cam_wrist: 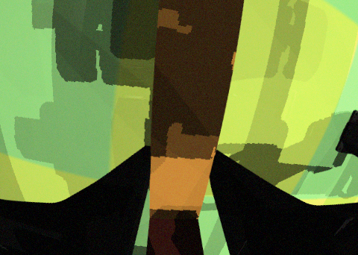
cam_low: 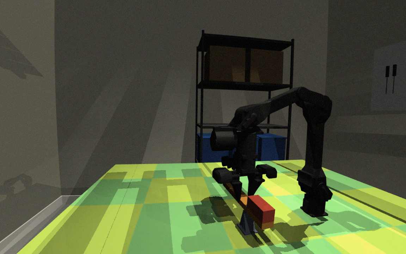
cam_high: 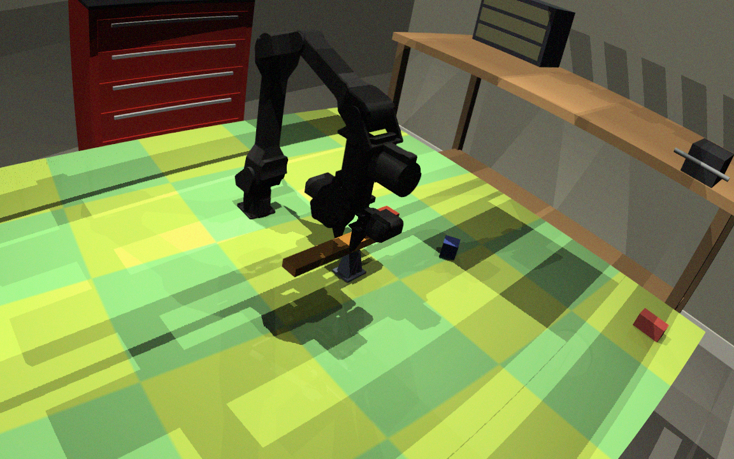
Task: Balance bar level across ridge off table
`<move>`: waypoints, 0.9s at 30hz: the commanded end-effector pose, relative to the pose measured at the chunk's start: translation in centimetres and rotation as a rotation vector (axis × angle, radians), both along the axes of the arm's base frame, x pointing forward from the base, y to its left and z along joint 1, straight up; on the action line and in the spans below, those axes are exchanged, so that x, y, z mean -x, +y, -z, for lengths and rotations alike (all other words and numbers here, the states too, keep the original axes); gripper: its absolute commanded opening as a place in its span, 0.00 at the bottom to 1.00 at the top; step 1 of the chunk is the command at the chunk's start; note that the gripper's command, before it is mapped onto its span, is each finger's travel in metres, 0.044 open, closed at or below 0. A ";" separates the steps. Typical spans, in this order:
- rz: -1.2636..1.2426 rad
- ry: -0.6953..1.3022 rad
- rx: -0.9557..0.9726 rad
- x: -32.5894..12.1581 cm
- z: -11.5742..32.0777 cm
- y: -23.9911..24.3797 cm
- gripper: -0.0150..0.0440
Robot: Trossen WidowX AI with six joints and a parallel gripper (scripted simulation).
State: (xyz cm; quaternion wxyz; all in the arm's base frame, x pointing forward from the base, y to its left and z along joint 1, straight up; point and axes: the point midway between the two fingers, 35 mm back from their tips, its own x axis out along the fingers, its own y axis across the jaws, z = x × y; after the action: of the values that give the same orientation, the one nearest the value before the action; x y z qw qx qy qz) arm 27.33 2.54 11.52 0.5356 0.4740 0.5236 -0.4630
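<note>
The long brown bar (cam_high: 315,258) (cam_low: 244,200) (cam_wrist: 194,80) lies across the top of the small dark grey ridge (cam_high: 349,267) (cam_low: 247,224). It looks about level, with both ends clear of the table. A red block (cam_low: 261,208) (cam_wrist: 160,234) sits on one end of the bar. My gripper (cam_high: 345,241) (cam_low: 244,197) (cam_wrist: 180,155) is shut on the bar from above, one finger on each side, near the ridge and beside the red block. Whether the underside of the bar touches the ridge's top edge is hard to tell; they look to meet.
A small blue block (cam_high: 449,247) stands on the checkered table (cam_high: 278,410) (cam_low: 160,233), beyond the red-block end of the bar. Another red block (cam_high: 650,324) lies near the table's far right edge in the top view. The arm's base stands behind the bar.
</note>
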 end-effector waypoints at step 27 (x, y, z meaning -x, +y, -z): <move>-0.004 -0.001 -0.002 0.0 0.3 0.0 0.25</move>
State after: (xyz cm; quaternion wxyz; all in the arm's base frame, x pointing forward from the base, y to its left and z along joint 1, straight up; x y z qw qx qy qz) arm 27.34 2.54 11.30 0.5356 0.4740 0.5236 -0.4629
